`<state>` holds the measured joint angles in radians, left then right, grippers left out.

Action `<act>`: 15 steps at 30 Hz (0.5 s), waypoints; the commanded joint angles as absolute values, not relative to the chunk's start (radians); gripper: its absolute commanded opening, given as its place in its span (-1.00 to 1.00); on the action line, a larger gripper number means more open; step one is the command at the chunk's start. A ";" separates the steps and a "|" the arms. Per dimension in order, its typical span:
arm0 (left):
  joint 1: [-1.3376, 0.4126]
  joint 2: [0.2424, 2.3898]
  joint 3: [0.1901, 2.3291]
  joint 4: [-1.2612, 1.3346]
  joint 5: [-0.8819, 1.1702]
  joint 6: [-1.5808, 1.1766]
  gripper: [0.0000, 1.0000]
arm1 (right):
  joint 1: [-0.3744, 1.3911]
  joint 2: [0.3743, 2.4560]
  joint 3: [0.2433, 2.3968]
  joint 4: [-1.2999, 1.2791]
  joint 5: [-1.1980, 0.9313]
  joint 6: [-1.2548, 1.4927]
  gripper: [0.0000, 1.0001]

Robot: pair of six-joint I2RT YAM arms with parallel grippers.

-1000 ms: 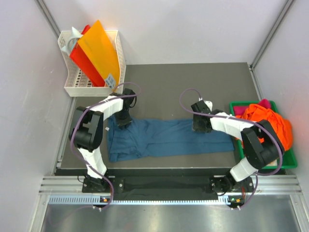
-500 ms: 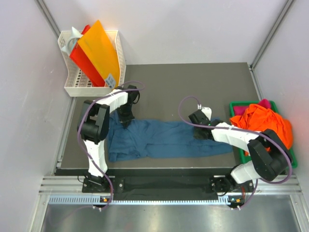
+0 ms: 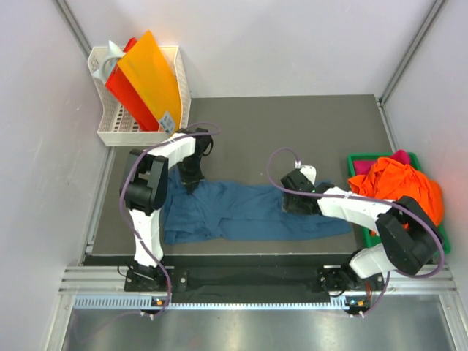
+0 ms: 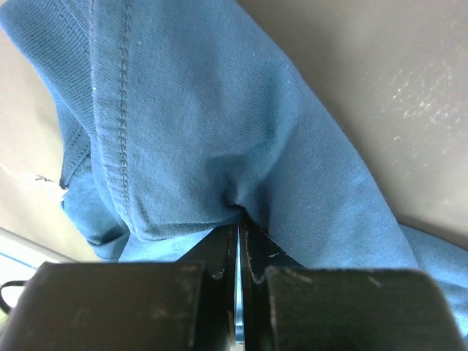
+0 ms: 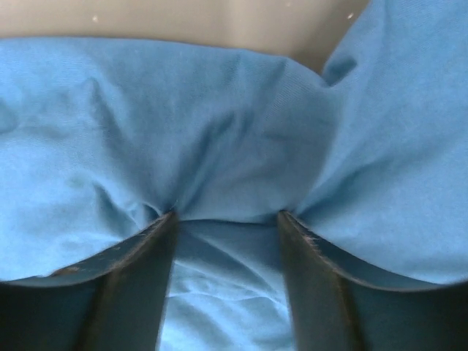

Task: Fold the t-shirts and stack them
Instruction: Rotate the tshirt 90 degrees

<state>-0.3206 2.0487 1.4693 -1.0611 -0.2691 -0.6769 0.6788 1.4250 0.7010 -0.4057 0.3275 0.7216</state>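
Observation:
A dark teal-blue t-shirt [image 3: 248,212] lies in a long band across the grey table. My left gripper [image 3: 191,178] is at its far left corner and is shut on a fold of it; the left wrist view shows the jaws [image 4: 238,227] pinching the teal cloth [image 4: 219,131]. My right gripper [image 3: 291,201] rests on the shirt right of its middle. In the right wrist view it [image 5: 227,216] is open, with its fingers pressed into the teal cloth [image 5: 219,131] and cloth lying between them. An orange shirt [image 3: 402,186] and a magenta-pink one [image 3: 400,156] are heaped at the right.
The heap sits in a green tray [image 3: 437,247] at the table's right edge. A white basket [image 3: 117,135] with orange and red sheets stands at the back left. Bare grey table [image 3: 292,124] lies behind the shirt.
My right gripper has slid left and nearer along the shirt. My left gripper shifted slightly to the back right at the shirt's corner, then held still.

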 commanded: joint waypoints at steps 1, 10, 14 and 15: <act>-0.291 2.129 1.523 -0.772 -0.342 -0.698 -1.00 | 0.730 1.390 0.684 -0.589 0.273 0.770 0.29; -0.324 1.869 1.404 -0.624 -0.376 -0.649 -0.39 | 0.726 1.350 0.951 -0.646 0.507 0.674 0.86; -0.324 1.830 1.419 -0.658 -0.391 -0.618 -0.26 | 0.713 1.338 1.000 -0.658 0.537 0.644 0.84; -0.325 1.798 1.401 -0.655 -0.374 -0.623 -0.26 | 0.710 1.325 0.994 -0.641 0.531 0.634 0.80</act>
